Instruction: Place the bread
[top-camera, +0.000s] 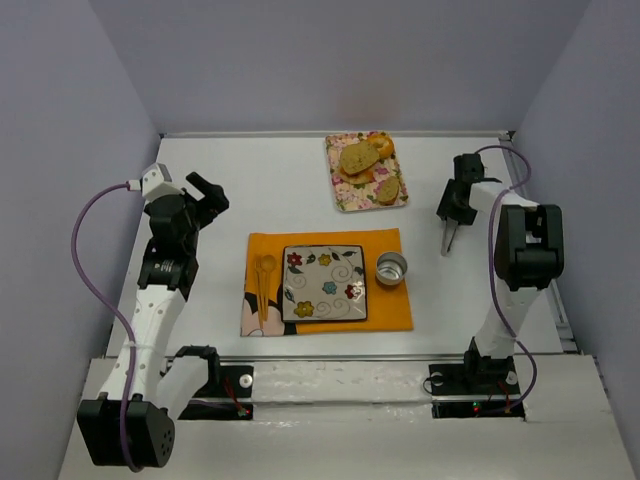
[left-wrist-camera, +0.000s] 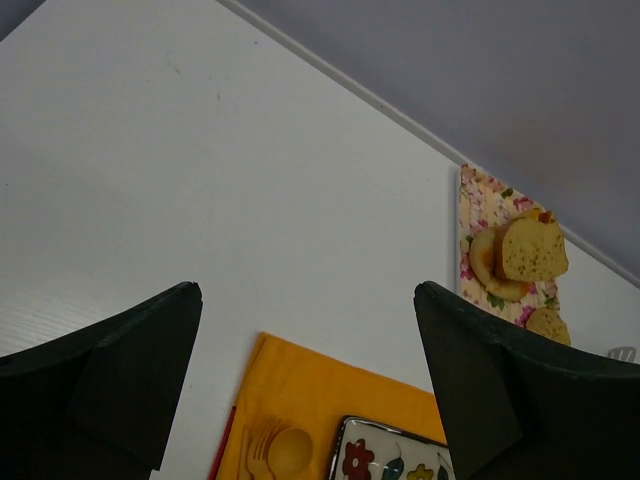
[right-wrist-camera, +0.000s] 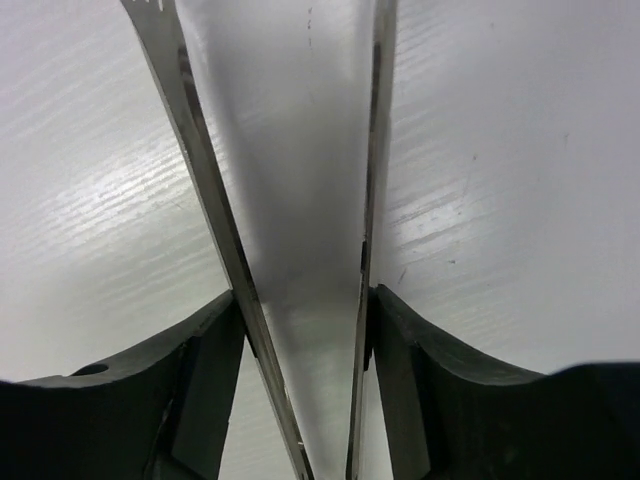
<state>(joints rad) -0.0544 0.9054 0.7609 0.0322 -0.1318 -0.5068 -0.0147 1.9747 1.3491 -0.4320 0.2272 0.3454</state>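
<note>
Two bread slices lie on a floral tray (top-camera: 343, 200) at the back: a larger one (top-camera: 358, 157) and a small oval one (top-camera: 387, 190), beside golden ring pastries (top-camera: 381, 144). In the left wrist view the larger slice (left-wrist-camera: 533, 250) and the small slice (left-wrist-camera: 548, 323) show on the tray (left-wrist-camera: 478, 196). My left gripper (top-camera: 205, 195) (left-wrist-camera: 307, 290) is open and empty, raised left of the orange placemat. My right gripper (top-camera: 458, 205) (right-wrist-camera: 305, 330) is shut on metal tongs (top-camera: 450, 238) (right-wrist-camera: 205, 170), right of the tray, tips pointing down at the table.
A flowered square plate (top-camera: 324, 284) (left-wrist-camera: 390, 460) sits on an orange placemat (top-camera: 390, 310) (left-wrist-camera: 320, 385). A wooden fork and spoon (top-camera: 264, 278) (left-wrist-camera: 275, 450) lie left of it, a small metal cup (top-camera: 391, 268) right of it. Walls enclose the table.
</note>
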